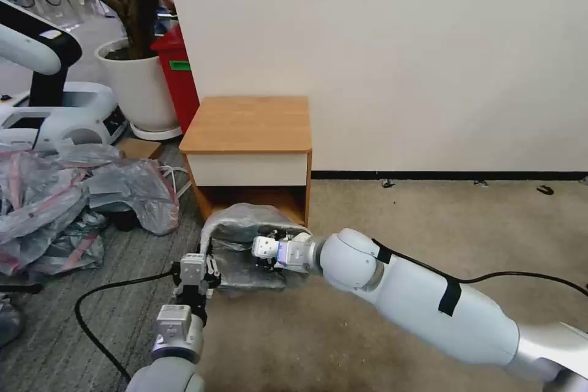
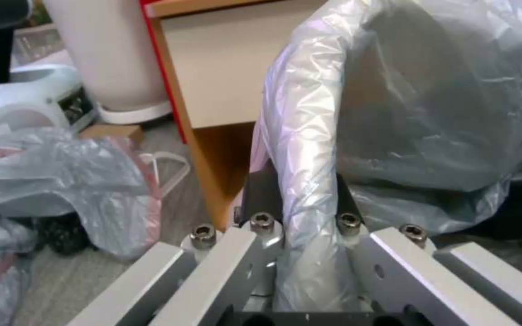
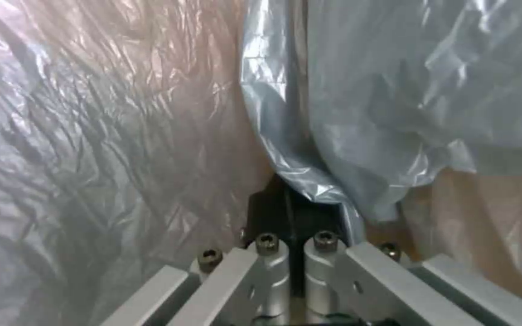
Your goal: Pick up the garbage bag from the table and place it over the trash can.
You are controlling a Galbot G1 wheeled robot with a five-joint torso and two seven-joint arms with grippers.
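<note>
Held open in front of the table, the garbage bag (image 1: pixel 245 226) is pinched by both grippers.

crinkled translucent plastic garbage bag (image 1: pixel 245 229): silvery grey, glossy white highlights along its folds; a faint pink tint over the film in the right wrist view
small square wooden table (image 1: pixel 248 124): orange-brown top with fine grain, cream-white drawer front, orange-brown side panels
left gripper (image 1: pixel 197 271): silver-grey metal links, black pads, dark screw heads
right gripper (image 1: pixel 267 250): silver body, black fittings, a small blue-violet glow at its wrist
right arm (image 1: pixel 429 303): white shell, black straps and black cable
heap of plastic bags (image 1: pixel 67 202): grey with pink-red bands
tall bin (image 1: pixel 179 76): red, green label
round plant pot (image 1: pixel 139 89): white
carpet (image 1: pixel 429 226): beige; grey streaked to the left
wall (image 1: pixel 429 55): off-white, black skirting
</note>
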